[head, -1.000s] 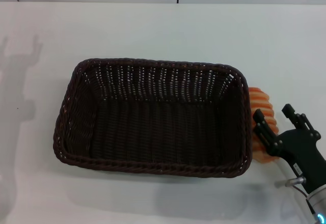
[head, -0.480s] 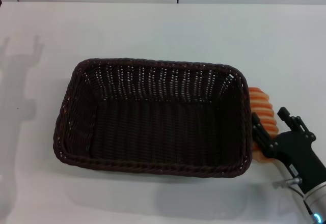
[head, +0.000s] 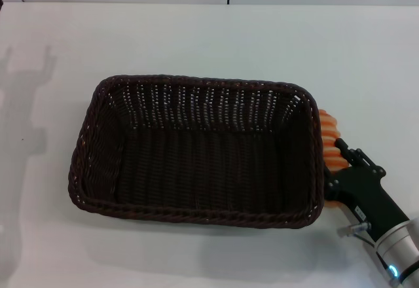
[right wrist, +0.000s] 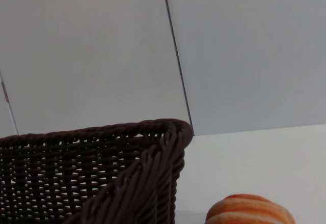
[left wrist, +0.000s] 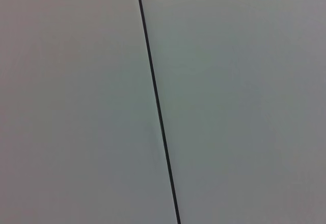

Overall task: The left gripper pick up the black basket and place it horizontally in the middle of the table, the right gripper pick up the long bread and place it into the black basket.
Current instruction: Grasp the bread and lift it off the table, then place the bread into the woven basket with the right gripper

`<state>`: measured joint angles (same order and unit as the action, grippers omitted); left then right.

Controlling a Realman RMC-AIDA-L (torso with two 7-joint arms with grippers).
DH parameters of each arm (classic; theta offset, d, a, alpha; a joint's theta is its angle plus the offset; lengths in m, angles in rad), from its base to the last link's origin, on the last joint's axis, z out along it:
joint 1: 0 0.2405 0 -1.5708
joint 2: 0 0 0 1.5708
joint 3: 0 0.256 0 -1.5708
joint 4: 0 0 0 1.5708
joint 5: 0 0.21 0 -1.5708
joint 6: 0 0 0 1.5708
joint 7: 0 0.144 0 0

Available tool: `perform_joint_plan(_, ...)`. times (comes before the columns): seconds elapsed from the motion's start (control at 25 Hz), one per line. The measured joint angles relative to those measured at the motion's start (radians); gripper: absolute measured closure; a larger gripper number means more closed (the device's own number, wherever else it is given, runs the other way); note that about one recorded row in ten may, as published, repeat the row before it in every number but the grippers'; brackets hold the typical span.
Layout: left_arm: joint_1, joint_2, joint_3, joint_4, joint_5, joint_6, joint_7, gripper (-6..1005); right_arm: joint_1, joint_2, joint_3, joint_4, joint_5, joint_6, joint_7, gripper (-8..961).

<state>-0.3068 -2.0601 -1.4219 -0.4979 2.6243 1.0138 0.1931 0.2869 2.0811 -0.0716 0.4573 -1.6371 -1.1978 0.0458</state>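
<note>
A: How far along?
B: The black basket (head: 196,149) lies lengthwise mid-bench, so that half looks done. The long bread (head: 331,150) sits outside, touching its right wall, with the right pincer (head: 340,160) down on it; clamped or not, I cannot tell.
A: Left pincer?
B: Unseen.
A: The surroundings?
B: White bench (head: 216,36), pale panelled wall (right wrist: 102,56) behind

- We see only a pale grey-white panelled surface (left wrist: 76,107) filling the left wrist view.
- A thin dark seam (left wrist: 157,102) crosses it at a slight slant, running edge to edge and splitting it into two flat panels.
- We cannot tell from this view what the surface is; the second panel (left wrist: 244,102) looks equally plain and unmarked.
</note>
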Motion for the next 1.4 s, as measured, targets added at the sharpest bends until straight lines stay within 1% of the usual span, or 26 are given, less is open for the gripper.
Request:
perform_joint_plan(0.08,0.0,0.0,0.0,-0.001,0.0,0.0,0.002,184,-0.003,0.0,0.0,0.001,-0.001,-0.005,-0.009,371)
perform_joint_plan(0.12,0.001,0.0,0.0,-0.004,0.002,0.0,0.003,184,-0.017,0.001,0.004,0.009,0.001,-0.023,-0.047,398)
perform_joint_plan(0.16,0.001,0.0,0.0,-0.004,0.002,0.0,0.003,184,-0.017,0.001,0.004,0.009,0.001,-0.023,-0.047,408)
perform_joint_plan(0.28,0.002,0.001,-0.001,-0.005,0.008,0.0,0.004,184,-0.051,0.002,0.027,0.041,0.005,-0.087,-0.147,437)
perform_joint_plan(0.32,0.001,0.001,-0.001,-0.004,0.01,0.0,0.004,184,-0.085,0.002,0.058,0.072,0.005,-0.151,-0.233,447)
perform_joint_plan(0.36,0.001,0.001,-0.001,-0.003,0.011,0.0,0.004,184,-0.085,0.002,0.058,0.072,0.005,-0.151,-0.233,454)
perform_joint_plan(0.48,0.0,0.0,-0.001,-0.001,0.011,0.0,0.004,183,-0.13,0.0,0.082,0.104,0.005,-0.266,-0.306,476)
perform_joint_plan(0.52,0.0,-0.001,0.0,-0.001,0.013,0.0,0.004,183,-0.15,-0.001,0.076,0.111,0.001,-0.369,-0.314,483)
perform_joint_plan(0.56,0.0,-0.001,0.0,-0.001,0.013,0.0,0.004,183,-0.15,-0.001,0.076,0.111,0.001,-0.369,-0.314,490)
perform_joint_plan(0.68,0.0,-0.002,0.0,-0.001,0.021,0.0,0.0,183,-0.161,-0.001,0.041,0.114,-0.032,-0.526,-0.313,516)
perform_joint_plan(0.72,0.0,-0.002,0.0,-0.001,0.021,0.0,0.0,183,-0.159,-0.001,0.015,0.116,-0.077,-0.605,-0.311,525)
perform_joint_plan(0.76,0.0,-0.002,0.0,-0.001,0.021,0.0,0.0,183,-0.159,-0.001,0.015,0.116,-0.077,-0.605,-0.311,535)
perform_joint_plan(0.84,0.0,-0.003,0.001,0.0,0.022,0.0,-0.002,183,-0.147,-0.001,-0.001,0.116,-0.142,-0.646,-0.31,550)
perform_joint_plan(0.92,0.0,-0.003,0.002,0.0,0.022,0.0,-0.003,184,-0.112,0.0,-0.007,0.124,-0.193,-0.62,-0.31,563)
perform_joint_plan(0.96,0.0,-0.003,0.002,0.0,0.022,0.0,-0.003,184,-0.112,0.0,-0.007,0.124,-0.193,-0.62,-0.31,570)
perform_joint_plan(1.2,0.003,-0.003,0.002,-0.002,0.022,0.0,-0.004,184,-0.026,-0.002,-0.024,0.152,-0.201,-0.454,-0.307,610)
perform_joint_plan(1.32,0.004,-0.002,0.002,0.001,0.022,0.0,-0.004,184,0.001,-0.009,-0.026,0.179,-0.201,-0.398,-0.299,633)
perform_joint_plan(1.4,0.005,-0.002,0.001,0.001,0.022,0.0,-0.004,184,0.002,-0.01,-0.024,0.187,-0.202,-0.39,-0.299,617)
